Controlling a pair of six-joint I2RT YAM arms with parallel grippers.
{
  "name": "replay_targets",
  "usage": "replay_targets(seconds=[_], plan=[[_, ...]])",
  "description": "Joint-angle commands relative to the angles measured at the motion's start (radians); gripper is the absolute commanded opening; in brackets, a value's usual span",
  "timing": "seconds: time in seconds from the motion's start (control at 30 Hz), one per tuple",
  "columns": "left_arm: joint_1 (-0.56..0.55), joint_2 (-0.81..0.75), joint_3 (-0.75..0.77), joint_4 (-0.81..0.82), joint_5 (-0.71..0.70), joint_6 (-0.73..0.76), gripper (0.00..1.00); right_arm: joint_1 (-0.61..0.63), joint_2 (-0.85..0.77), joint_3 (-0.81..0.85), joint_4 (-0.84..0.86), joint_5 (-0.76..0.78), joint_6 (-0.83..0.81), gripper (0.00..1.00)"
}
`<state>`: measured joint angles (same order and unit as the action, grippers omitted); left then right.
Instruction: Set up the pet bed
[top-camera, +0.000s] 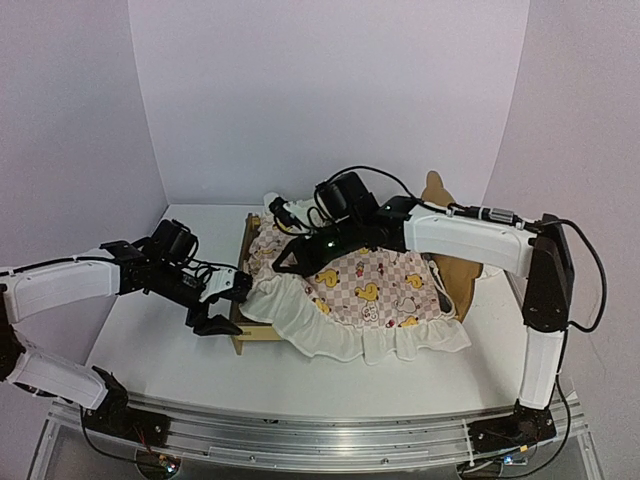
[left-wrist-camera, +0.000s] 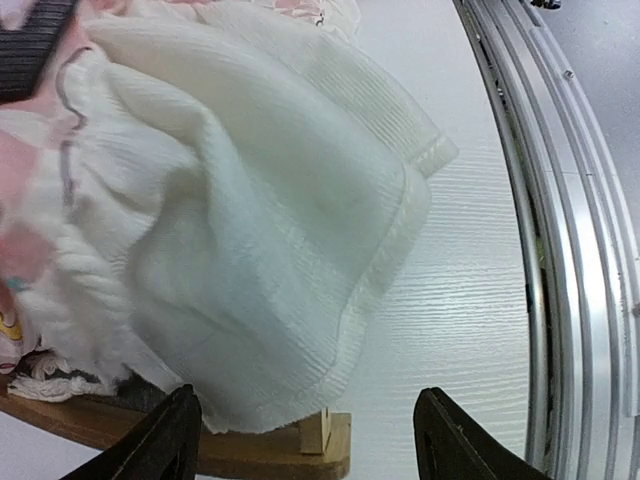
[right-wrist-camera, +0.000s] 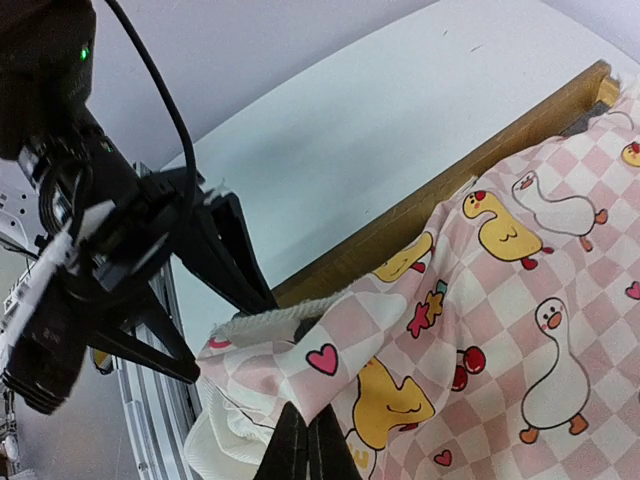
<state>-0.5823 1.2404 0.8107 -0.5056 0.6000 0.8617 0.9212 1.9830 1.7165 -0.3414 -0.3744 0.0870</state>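
The pet bed (top-camera: 256, 337) is a light-wood frame in the middle of the table, its eared headboard (top-camera: 437, 187) at the right. A pink checked duck quilt (top-camera: 370, 290) with a cream ruffle lies over it and spills past the front rail. My right gripper (top-camera: 278, 266) is over the bed's left end, shut on a raised fold of the quilt (right-wrist-camera: 330, 370); its own tips (right-wrist-camera: 305, 448) meet at the fold. My left gripper (top-camera: 228, 308) hangs open just left of the bed's foot corner (left-wrist-camera: 330, 445), with the ruffle (left-wrist-camera: 260, 250) in front of it and nothing between its fingers (left-wrist-camera: 165, 440).
A metal rail (top-camera: 320, 440) runs along the table's near edge, close to the right of the left gripper in its wrist view (left-wrist-camera: 570, 250). White walls enclose the back and sides. Bare white tabletop (top-camera: 170, 350) lies left of the bed.
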Motion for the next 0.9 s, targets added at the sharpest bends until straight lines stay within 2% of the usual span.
replay_targets(seconds=[0.0,0.1,0.23,0.4,0.47,0.73,0.8,0.87], plan=[[-0.048,0.051,0.024,0.183,-0.133,0.074,0.74,0.0,-0.029,-0.003,0.022,-0.021,0.014,0.0],[-0.059,0.092,0.033,0.254,-0.151,0.058,0.71,-0.002,-0.026,-0.003,0.022,-0.016,0.014,0.0],[-0.079,0.115,0.048,0.349,-0.176,-0.005,0.56,-0.011,-0.038,-0.013,0.023,-0.002,0.02,0.0],[-0.087,0.129,0.078,0.397,-0.152,-0.103,0.1,-0.047,-0.049,-0.029,0.024,0.025,0.059,0.0],[-0.087,0.133,0.1,0.399,-0.094,-0.133,0.0,-0.065,-0.051,-0.034,0.024,0.037,0.078,0.0],[-0.118,0.207,0.216,0.464,0.113,-0.293,0.0,-0.168,-0.057,-0.106,0.025,0.125,0.152,0.01],[-0.127,0.25,0.257,0.496,0.148,-0.357,0.0,-0.183,-0.039,-0.099,0.023,0.135,0.166,0.05],[-0.128,0.297,0.296,0.501,0.16,-0.412,0.0,-0.195,-0.041,-0.095,0.012,0.144,0.202,0.18]])
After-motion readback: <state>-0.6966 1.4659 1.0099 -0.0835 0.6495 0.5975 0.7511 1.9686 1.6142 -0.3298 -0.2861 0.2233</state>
